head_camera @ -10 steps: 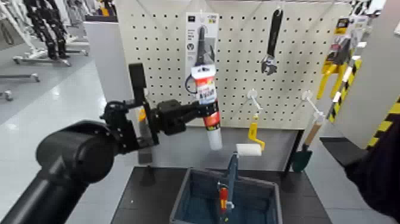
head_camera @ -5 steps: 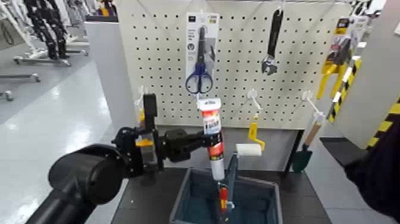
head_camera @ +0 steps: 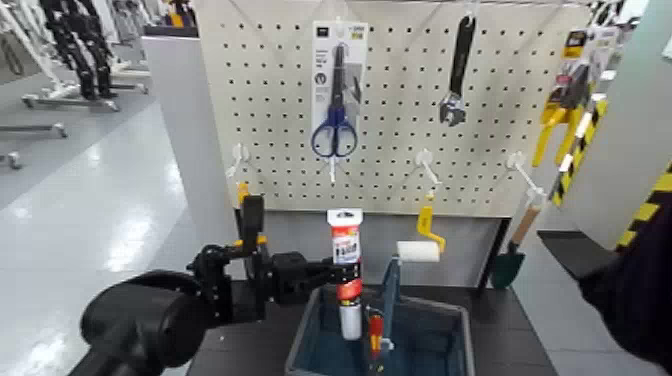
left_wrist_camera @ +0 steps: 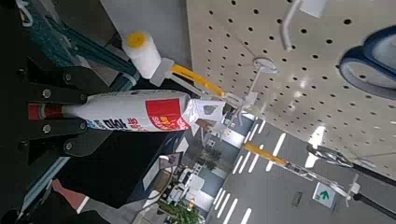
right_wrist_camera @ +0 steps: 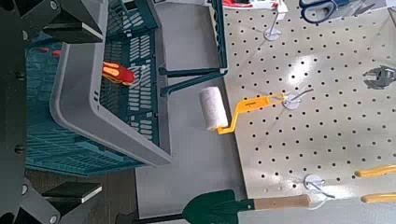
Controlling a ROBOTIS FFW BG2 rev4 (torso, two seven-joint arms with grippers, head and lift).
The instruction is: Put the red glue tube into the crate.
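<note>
Left arm: reaches in from about 8 o'clock, its left end effector (head_camera: 335,270) clenched on the middle of the red glue tube (head_camera: 346,262).
Glue tube: upright, white flat end up, nozzle down, its lower end dipping past the near-left rim of the crate (head_camera: 302,334); not let go yet.
Left wrist view: the tube (left_wrist_camera: 131,112) lies straight between the black fingers (left_wrist_camera: 45,124), firmly pinched.
Crate: at 6 o'clock on the dark desk (head_camera: 245,325); a small red-handled tool (head_camera: 375,333) already stands inside, and the crate's own blue handle (head_camera: 386,288) is up.
Pegboard: scissors pack (head_camera: 337,90) at 12 o'clock, wrench (head_camera: 456,75) toward 1 o'clock, paint roller (head_camera: 418,251) just right of the tube.
Right arm: right end effector cannot be made out; its wrist view only looks over the crate wall (right_wrist_camera: 89,103) and the roller (right_wrist_camera: 214,110).
Risk: the tube hangs close to the left rim, so a drop from here might catch the edge and tip outward.
Risk: lowering further may knock the nozzle against the red-handled tool or the crate's handle, jamming it upright.
</note>
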